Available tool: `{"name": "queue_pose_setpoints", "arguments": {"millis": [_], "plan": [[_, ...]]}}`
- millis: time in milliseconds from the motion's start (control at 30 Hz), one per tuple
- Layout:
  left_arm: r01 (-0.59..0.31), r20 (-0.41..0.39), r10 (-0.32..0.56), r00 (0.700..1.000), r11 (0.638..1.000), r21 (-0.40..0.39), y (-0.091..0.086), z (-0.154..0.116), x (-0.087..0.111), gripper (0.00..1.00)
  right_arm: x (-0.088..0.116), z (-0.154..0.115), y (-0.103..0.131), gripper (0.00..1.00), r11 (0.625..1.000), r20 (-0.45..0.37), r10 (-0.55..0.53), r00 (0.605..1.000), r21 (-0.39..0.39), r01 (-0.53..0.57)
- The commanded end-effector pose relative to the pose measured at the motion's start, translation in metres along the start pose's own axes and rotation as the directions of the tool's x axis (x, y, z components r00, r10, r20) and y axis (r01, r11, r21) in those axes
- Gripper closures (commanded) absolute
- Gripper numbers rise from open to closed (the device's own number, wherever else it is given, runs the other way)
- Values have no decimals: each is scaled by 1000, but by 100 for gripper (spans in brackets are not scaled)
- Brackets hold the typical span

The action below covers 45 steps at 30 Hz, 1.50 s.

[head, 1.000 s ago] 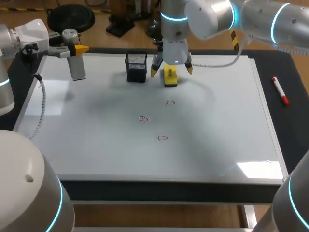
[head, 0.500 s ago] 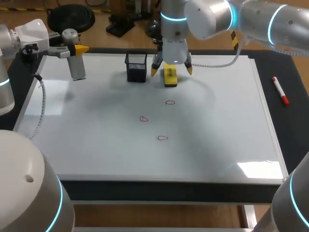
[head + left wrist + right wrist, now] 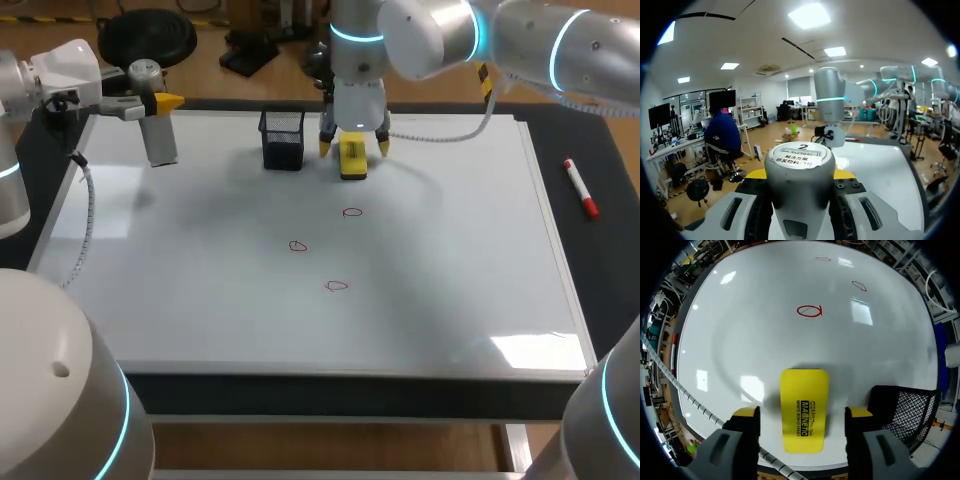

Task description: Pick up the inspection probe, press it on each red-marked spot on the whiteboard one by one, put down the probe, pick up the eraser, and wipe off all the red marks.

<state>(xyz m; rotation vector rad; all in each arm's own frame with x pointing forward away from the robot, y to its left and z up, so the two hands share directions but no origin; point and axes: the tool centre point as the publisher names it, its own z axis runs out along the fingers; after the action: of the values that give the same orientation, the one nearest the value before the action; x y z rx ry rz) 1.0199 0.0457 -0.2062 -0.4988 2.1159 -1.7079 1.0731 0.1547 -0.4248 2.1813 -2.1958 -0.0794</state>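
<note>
- right gripper hangs straight over the eraser at the back of the whiteboard, pointing down, so it's lined up for a top grab
- its fingers are spread wide, one yellow tip on each long side of the eraser; the wrist view shows a gap on both sides, so they aren't touching it and hold nothing
- the eraser lies flat on the board, long axis running between the fingers, so closing would pinch it across the narrow width
- mesh basket stands just beside the eraser on the left-arm side, near one finger; judgement: little room there, so a sideways drift could bump it
- left gripper is parked at the board's back left corner, well apart from the marks, likely to stay out of the right arm's way
- it is clamped on the probe, a grey cylinder held upright near its top, a finger on each side
- the probe's lower end hangs well above the board
- judgement: the probe isn't set down yet, though the eraser pickup is under way
- three red marks sit mid-board, all unwiped, well ahead of the eraser
- marker pen lies off the board on the right, not involved
</note>
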Motion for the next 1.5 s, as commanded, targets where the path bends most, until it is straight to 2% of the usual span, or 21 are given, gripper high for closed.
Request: {"name": "queue_pose_setpoints", "arguments": {"millis": [33, 167, 300, 367, 500, 667, 800, 967, 1200, 1333, 1500], "plan": [[-1, -1, 1, 1000, 1000, 1, 0, 0, -1, 100, 2, -3, -2, 100, 1000, 4, 14, 1000, -9, -14], [-1, -1, 1, 1000, 1000, 1, 0, 0, -1, 100, 6, -17, -1, 100, 998, -2, 55, 999, -13, -55], [-1, -1, 1, 1000, 1000, 1, 0, 0, -1, 100, 20, -36, -3, 100, 981, 0, 194, 981, 14, -194], [-1, -1, 1, 1000, 1000, 1, 0, 0, -1, 100, 31, -42, -7, 100, 951, -11, 308, 951, 24, -308], [-1, -1, 1, 1000, 1000, 1, 0, 0, -1, 100, 59, -49, -7, 100, 888, -18, 460, 888, 34, -459], [-1, -1, 1, 1000, 1000, 1, 0, 0, -1, 100, 87, -53, 1, 100, 837, -5, 548, 837, 29, -547], [-1, -1, 1, 1000, 1000, 1, 0, 0, -1, 100, 113, -55, 13, 100, 774, 10, 633, 774, 15, -633], [-1, -1, 1, 1000, 1000, 1, 0, 0, -1, 100, 142, -56, 28, 100, 710, 7, 704, 710, 4, -705], [-1, -1, 1, 1000, 1000, 1, 0, 0, -1, 100, 175, -55, 47, 100, 641, -9, 767, 641, 3, -767], [-1, -1, 1, 1000, 1000, 1, 0, 0, -1, 100, 191, -54, 56, 100, 593, -15, 805, 593, -5, -805], [-1, -1, 1, 1000, 1000, 1, 0, 0, -1, 100, 207, -53, 67, 100, 554, -11, 832, 554, -11, -832]]}}
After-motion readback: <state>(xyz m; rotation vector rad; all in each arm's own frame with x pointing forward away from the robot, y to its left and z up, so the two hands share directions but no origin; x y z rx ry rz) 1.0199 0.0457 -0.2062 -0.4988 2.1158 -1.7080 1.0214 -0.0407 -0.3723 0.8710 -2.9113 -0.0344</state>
